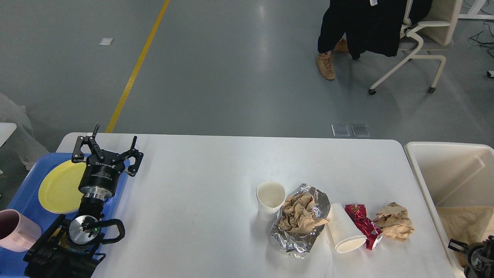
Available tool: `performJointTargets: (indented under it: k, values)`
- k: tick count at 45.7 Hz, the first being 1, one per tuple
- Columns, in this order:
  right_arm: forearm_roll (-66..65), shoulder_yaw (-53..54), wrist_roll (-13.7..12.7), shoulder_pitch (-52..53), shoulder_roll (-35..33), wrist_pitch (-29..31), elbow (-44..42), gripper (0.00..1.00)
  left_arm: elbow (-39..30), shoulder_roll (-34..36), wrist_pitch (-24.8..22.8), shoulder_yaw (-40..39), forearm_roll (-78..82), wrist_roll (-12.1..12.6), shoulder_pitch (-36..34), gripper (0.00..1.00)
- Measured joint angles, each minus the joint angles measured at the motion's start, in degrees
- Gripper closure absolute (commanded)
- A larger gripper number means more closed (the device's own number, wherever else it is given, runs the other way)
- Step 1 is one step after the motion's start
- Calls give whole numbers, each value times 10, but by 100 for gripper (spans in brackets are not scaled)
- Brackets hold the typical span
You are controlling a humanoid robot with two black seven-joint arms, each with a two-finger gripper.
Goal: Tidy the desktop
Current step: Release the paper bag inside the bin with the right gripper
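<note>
Left end effector (pixel 109 148) wide open, empty; on the desktop (pixel 200 200), two paper cups (pixel 270 199), two paper wads (pixel 393 221).

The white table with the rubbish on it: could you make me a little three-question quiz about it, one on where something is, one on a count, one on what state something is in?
1. Where does the yellow plate lie?
A. In the blue tray at the table's left end
B. In the cream bin
C. Beside the red can

2. How many white paper cups are on the table?
A. One
B. Two
C. Four

3. How does the left gripper stand?
A. Shut on a cup
B. Shut on the foil
C. Open, holding nothing

Answers:
1. A, the yellow plate rests in the blue tray.
2. B, one paper cup stands upright and another paper cup lies on its side on the table.
3. C, the left gripper has its fingers spread with nothing between them.
</note>
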Motion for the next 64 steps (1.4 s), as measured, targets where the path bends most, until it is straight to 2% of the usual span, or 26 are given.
performJointTargets:
  k: [4, 8, 31, 33, 39, 43, 52, 58, 64]
  values:
    - [0, 2, 1, -1, 1, -46, 0, 7, 0, 0, 0, 0, 0, 0, 0, 4]
    - [0, 2, 1, 0, -1, -59, 1, 6, 0, 0, 0, 0, 0, 0, 0, 4]
    - [0, 2, 1, 2, -6, -62, 3, 4, 0, 0, 0, 0, 0, 0, 0, 4]
    - [0, 2, 1, 2, -6, -62, 3, 0, 0, 0, 0, 0, 0, 0, 0, 4]
    - [0, 3, 1, 9, -6, -62, 10, 0, 0, 0, 0, 0, 0, 0, 0, 4]
    - [1, 5, 2, 40, -15, -59, 60, 0, 0, 0, 0, 0, 0, 0, 0, 4]
    - [-5, 0, -8, 184, -133, -59, 246, 0, 0, 0, 0, 0, 0, 0, 0, 4]
    - [-26, -51, -43, 310, -189, -43, 351, 0, 0, 0, 0, 1, 0, 0, 0, 4]
    - [-49, -169, -61, 468, -202, 20, 469, 0, 0, 0, 0, 1, 0, 0, 0, 4]
